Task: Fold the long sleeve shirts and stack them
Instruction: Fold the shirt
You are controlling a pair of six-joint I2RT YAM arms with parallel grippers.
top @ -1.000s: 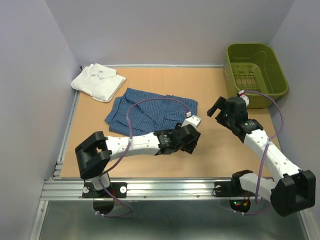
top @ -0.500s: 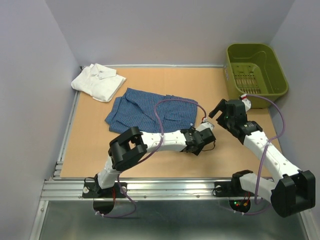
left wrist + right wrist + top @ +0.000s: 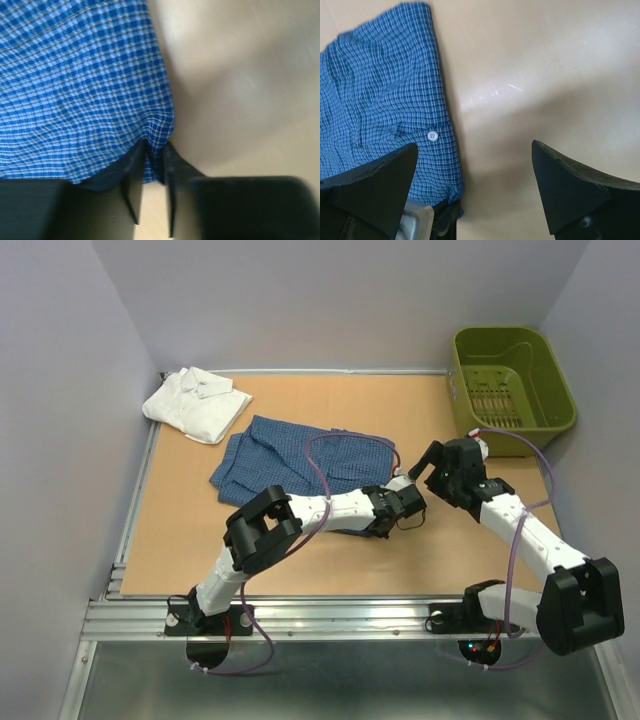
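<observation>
The dark blue check shirt (image 3: pixel 300 460) lies spread in the middle of the table, and the white shirt (image 3: pixel 197 403) sits folded at the back left corner. My left gripper (image 3: pixel 390 497) is at the blue shirt's near right corner. In the left wrist view its fingers (image 3: pixel 155 150) pinch that corner of the check cloth (image 3: pixel 75 90) between them. My right gripper (image 3: pixel 436 464) hovers wide open just right of the same corner. In the right wrist view it (image 3: pixel 474 150) frames bare table beside the shirt's buttoned edge (image 3: pixel 380 100).
An olive-green basket (image 3: pixel 510 385) stands at the back right corner. The wooden table (image 3: pixel 450 550) is bordered by grey walls on three sides and a metal rail along the near edge. The left gripper's body (image 3: pixel 420 220) shows low in the right wrist view.
My left gripper came down to the blue shirt's near right corner and closed on the cloth. The right gripper shifted slightly left toward that corner, still open.
</observation>
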